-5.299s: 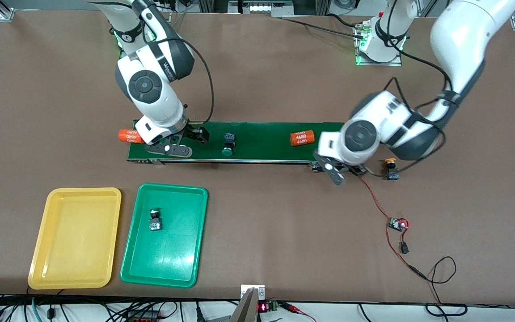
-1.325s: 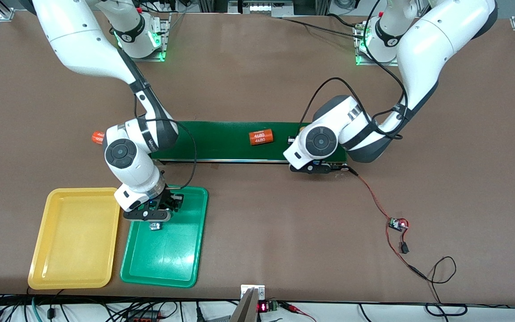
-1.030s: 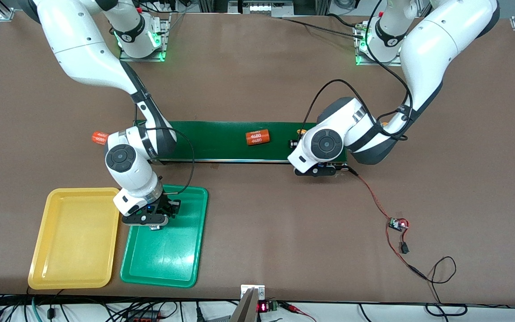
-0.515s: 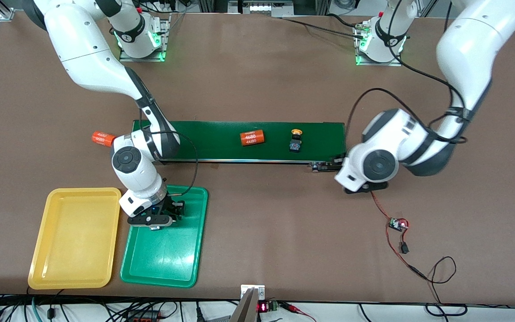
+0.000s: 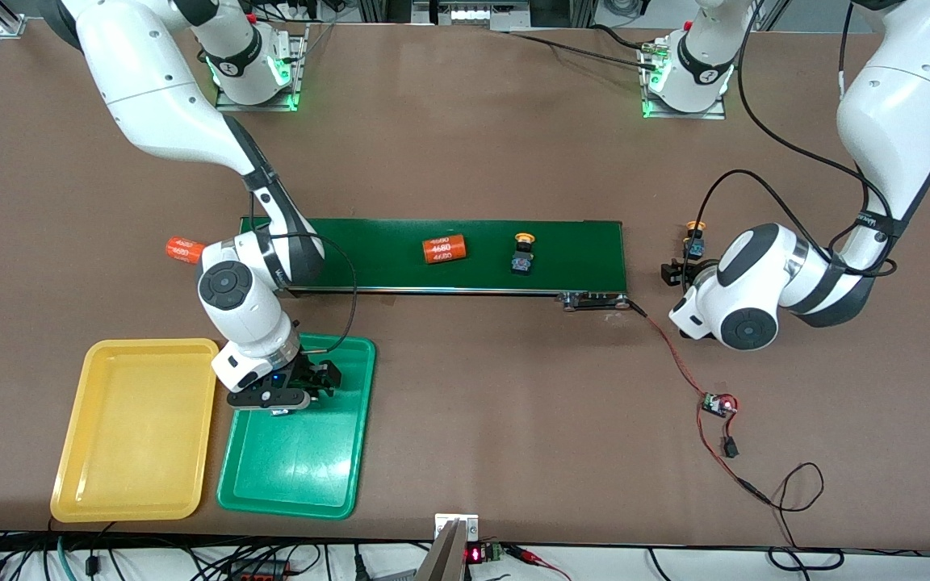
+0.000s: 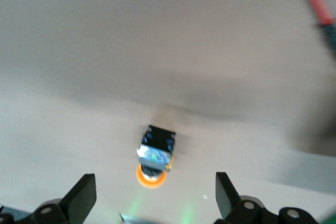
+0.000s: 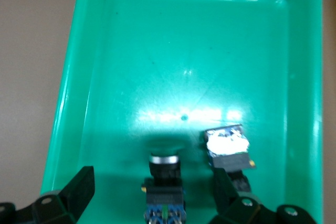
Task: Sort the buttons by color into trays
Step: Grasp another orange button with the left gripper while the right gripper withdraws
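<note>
My right gripper (image 5: pixel 303 383) hangs low over the green tray (image 5: pixel 303 468), open. In the right wrist view a button (image 7: pixel 165 182) lies on the tray (image 7: pixel 131 51) between the spread fingers (image 7: pixel 79 190), with a second button (image 7: pixel 228 150) beside it. The yellow tray (image 5: pixel 134 428) beside it holds nothing. My left gripper (image 5: pixel 679 270) is open over the table past the conveyor's end, at a yellow-capped button (image 5: pixel 694 240); the left wrist view shows that button (image 6: pixel 155 156) lying just ahead of the open gripper (image 6: pixel 154 198). Another yellow-capped button (image 5: pixel 523 254) lies on the belt.
The dark-green conveyor belt (image 5: pixel 368 242) carries an orange cylinder (image 5: pixel 443 248); a second orange cylinder (image 5: pixel 184 250) lies at the belt's end toward the right arm. A red wire with a small circuit board (image 5: pixel 717 403) trails across the table nearer the front camera.
The right gripper opened and let go of a button in the green tray. The left arm swung off the belt to the yellow-capped button on the table. The belt's cylinder and button drifted toward the right arm's end.
</note>
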